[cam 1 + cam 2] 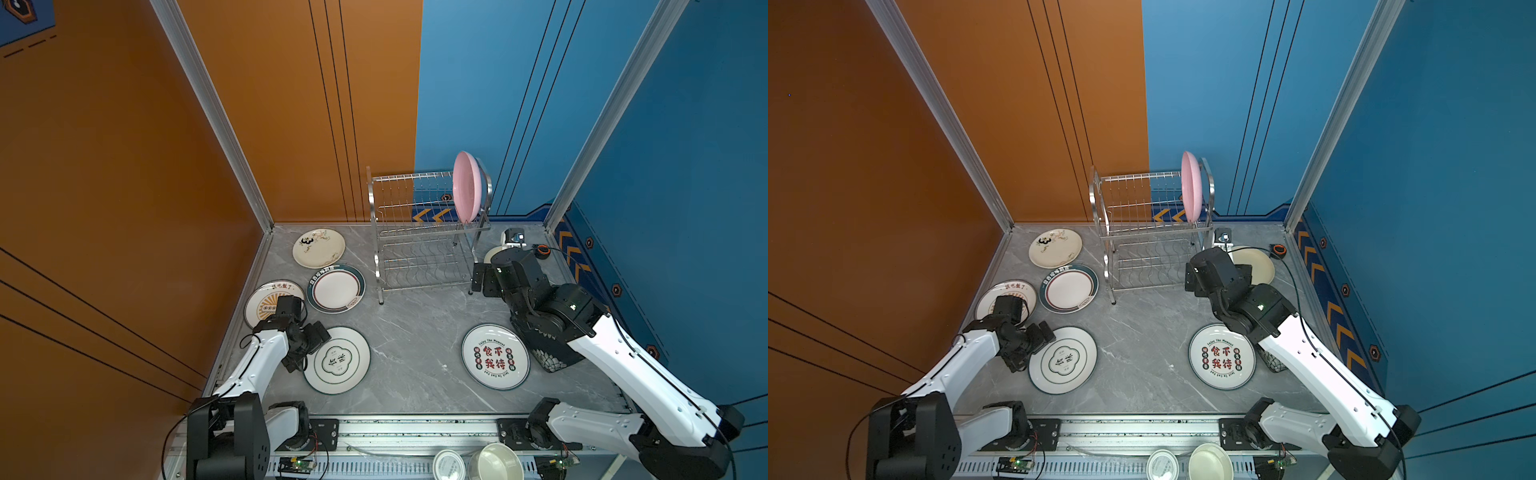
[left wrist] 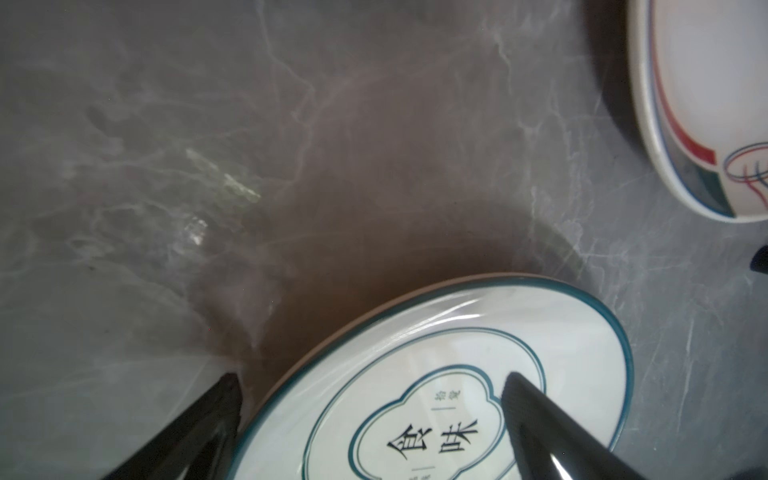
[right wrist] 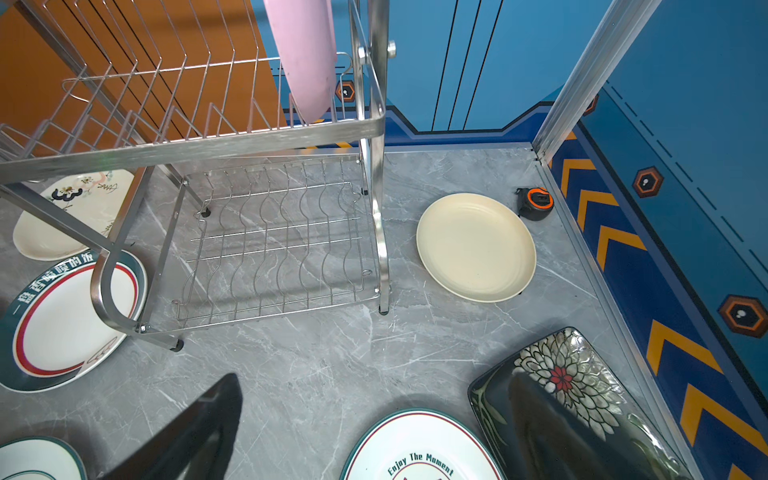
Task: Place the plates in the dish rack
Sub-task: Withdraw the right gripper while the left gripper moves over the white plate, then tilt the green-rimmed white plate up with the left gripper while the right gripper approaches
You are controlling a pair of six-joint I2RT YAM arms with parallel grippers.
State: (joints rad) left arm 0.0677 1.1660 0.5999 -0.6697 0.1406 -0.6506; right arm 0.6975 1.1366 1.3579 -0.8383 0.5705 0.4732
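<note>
Our left end effector (image 2: 372,378) hangs released astride the green-rimmed plate (image 2: 436,353), bottom of the wrist frame. We should seat its rim deep before clenching, bound for the dish rack (image 1: 377,270) at centre; the right end effector (image 3: 374,376) is released too.

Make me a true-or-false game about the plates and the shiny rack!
1. The pink plate stands on edge in the dish rack's top tier. True.
2. The rack's bottom tier holds two plates. False: it holds none.
3. The left gripper is open, its fingers either side of the green-rimmed plate's edge. True.
4. The right gripper grips the plain cream plate. False: it is open and empty; that plate lies flat on the table beside the rack.
</note>
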